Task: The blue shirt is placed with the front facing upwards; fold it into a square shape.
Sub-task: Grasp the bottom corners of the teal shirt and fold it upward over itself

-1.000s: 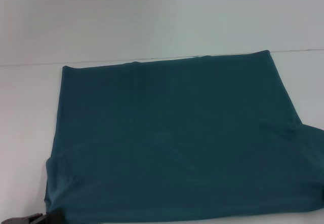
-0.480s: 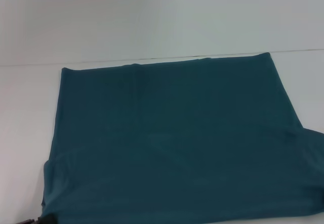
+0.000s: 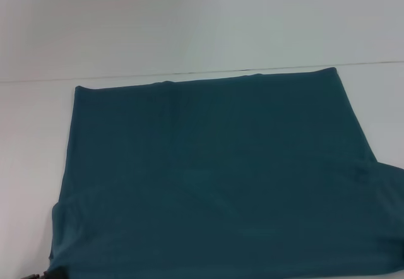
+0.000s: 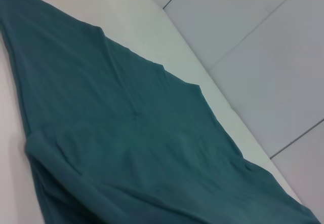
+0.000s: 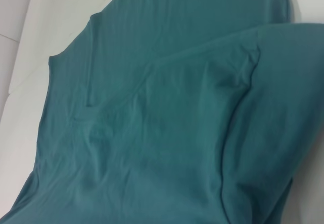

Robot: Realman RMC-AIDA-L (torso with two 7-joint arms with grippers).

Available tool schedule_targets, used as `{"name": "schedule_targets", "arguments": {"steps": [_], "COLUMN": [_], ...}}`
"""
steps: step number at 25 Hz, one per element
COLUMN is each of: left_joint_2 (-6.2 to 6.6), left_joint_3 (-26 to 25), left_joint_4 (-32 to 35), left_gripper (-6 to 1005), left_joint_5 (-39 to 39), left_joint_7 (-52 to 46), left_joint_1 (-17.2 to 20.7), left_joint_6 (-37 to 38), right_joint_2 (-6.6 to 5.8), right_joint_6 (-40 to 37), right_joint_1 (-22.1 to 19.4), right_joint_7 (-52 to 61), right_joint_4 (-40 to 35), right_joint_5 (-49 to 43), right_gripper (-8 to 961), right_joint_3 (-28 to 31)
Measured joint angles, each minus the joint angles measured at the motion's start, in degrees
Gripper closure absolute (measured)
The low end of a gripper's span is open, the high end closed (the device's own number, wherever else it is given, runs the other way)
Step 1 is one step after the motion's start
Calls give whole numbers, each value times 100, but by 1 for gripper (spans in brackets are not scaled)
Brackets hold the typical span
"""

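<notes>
Lying plain side up, the blue shirt (image 3: 214,172) covers the white bench (image 3: 31,140); jaws' state: cannot tell.

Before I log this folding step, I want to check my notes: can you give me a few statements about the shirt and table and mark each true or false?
1. The shirt lies spread on a white table. True.
2. A large white print shows on the upturned cloth. False: only plain teal cloth shows in every view.
3. In the head view the shirt's far edge lies close to the table's far edge. True.
4. A gripper is pressing down on the middle of the shirt. False: nothing rests on the middle; only a small dark part shows at the bottom left corner of the head view.
5. The shirt is rolled into a tight tube. False: it lies flat, a sleeve showing.
</notes>
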Motion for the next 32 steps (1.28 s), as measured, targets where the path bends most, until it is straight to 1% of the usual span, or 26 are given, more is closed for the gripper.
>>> {"name": "schedule_targets", "arguments": {"steps": [7,17,23,26,29,32], "left_joint_2": [0,0,2,34,53,56], "left_joint_3": [-43,-60,-62,-60,-60,-61], "left_joint_4": [1,-5,-42,-189,-290,-303], "left_gripper": [981,981,981,981,982,982], "left_joint_5": [27,44,50,50,51,51], "left_joint_7": [0,-7,-14,-35,-56,-99], "left_joint_1": [9,54,-51,-202,-344,-462], "left_joint_6": [38,56,50,16,2,-49], "right_joint_2": [3,10,11,-38,-116,-146], "right_joint_6": [-12,-41,-47,-33,-20,-7], "right_joint_1": [-125,-147,-101,12,150,261], "right_joint_7": [-9,-20,-23,-67,-119,-130], "right_joint_4": [0,0,39,284,541,649], "right_joint_5": [0,-4,23,36,42,43], "right_gripper": [883,883,882,882,882,882], "right_joint_3": [45,46,72,175,238,319]}}
